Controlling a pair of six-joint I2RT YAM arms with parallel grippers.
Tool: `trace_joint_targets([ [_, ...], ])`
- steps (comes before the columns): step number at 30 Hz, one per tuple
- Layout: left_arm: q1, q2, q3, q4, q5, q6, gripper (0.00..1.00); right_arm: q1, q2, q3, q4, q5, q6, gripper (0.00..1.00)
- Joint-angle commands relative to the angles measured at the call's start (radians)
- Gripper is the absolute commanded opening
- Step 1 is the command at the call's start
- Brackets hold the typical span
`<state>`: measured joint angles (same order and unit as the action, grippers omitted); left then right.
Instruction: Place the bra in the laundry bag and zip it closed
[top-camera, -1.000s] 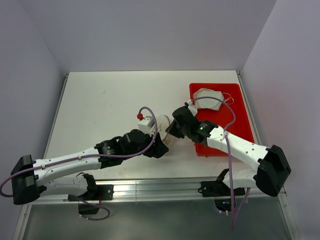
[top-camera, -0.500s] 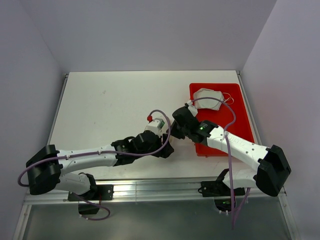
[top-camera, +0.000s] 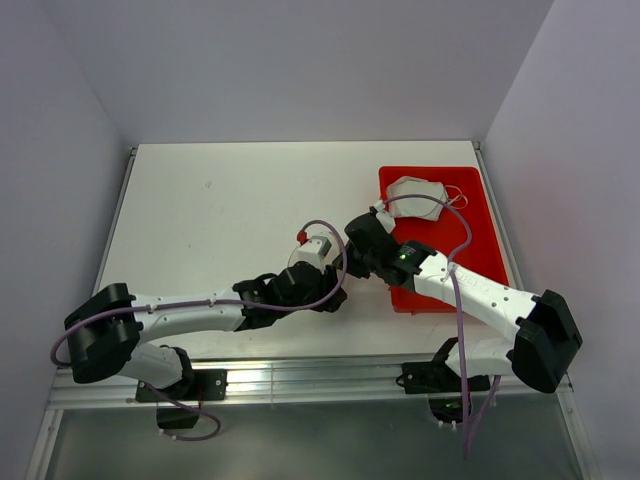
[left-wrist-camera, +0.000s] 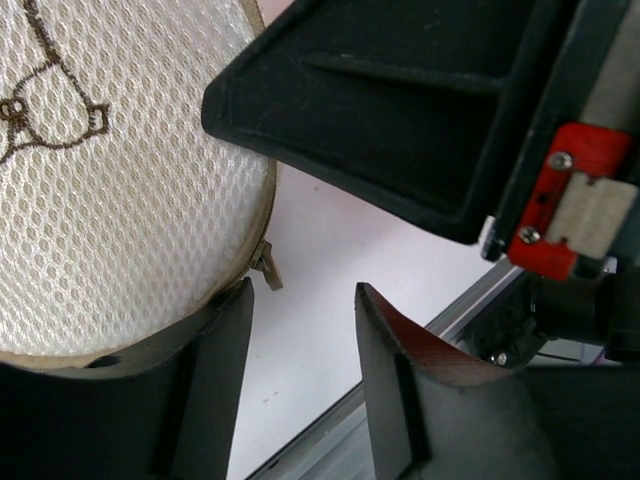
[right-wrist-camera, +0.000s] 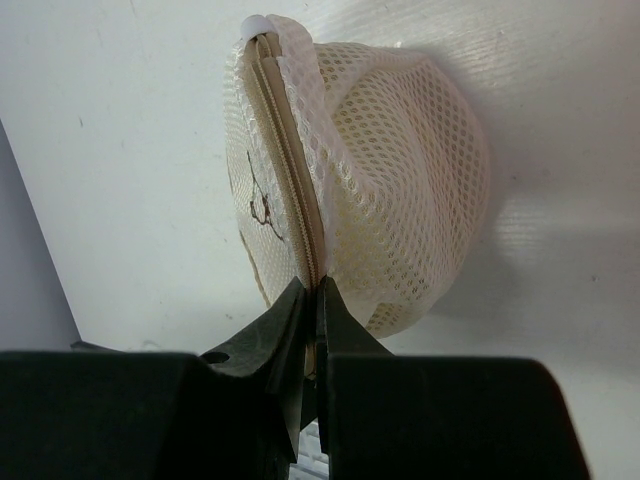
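The laundry bag (right-wrist-camera: 400, 170) is a white mesh pouch held up over the table, its tan zipper rim (right-wrist-camera: 290, 170) facing me. My right gripper (right-wrist-camera: 318, 305) is shut on that rim at the bag's near edge. In the left wrist view the bag's round face (left-wrist-camera: 110, 180) fills the upper left, and its zipper pull (left-wrist-camera: 266, 268) hangs just above the left finger's tip. My left gripper (left-wrist-camera: 300, 340) is open and empty beside the bag. In the top view both grippers, left (top-camera: 325, 293) and right (top-camera: 342, 265), meet over the bag. The mustard bra is hidden.
A red tray (top-camera: 470, 250) lies at the right of the table with a white-grey bra (top-camera: 418, 195) at its far end. The right arm crosses the tray's near part. The table's metal front rail (left-wrist-camera: 330, 430) is close below the left gripper.
My left arm has stretched right and forward, bringing its gripper down beside the bag and covering it in the top view. The right arm has not moved.
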<state>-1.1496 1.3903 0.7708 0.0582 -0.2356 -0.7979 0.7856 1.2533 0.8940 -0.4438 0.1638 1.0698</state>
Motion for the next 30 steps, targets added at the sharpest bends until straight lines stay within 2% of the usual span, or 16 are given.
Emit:
trace_joint_targets([
  [1,0.002,0.012,0.024,0.075,-0.053,-0.001,0.50,0.006,-0.022,0.033,-0.024,-0.001,0.007,0.00],
  [26,0.002,0.033,0.022,0.063,-0.162,-0.014,0.27,0.007,-0.018,0.019,-0.016,-0.012,0.013,0.00],
  [27,0.002,0.032,0.021,0.061,-0.165,-0.014,0.25,0.007,-0.018,0.017,-0.016,-0.012,0.012,0.00],
  [30,0.002,0.026,0.021,0.048,-0.172,-0.015,0.12,0.007,-0.018,0.016,-0.016,-0.010,0.010,0.00],
])
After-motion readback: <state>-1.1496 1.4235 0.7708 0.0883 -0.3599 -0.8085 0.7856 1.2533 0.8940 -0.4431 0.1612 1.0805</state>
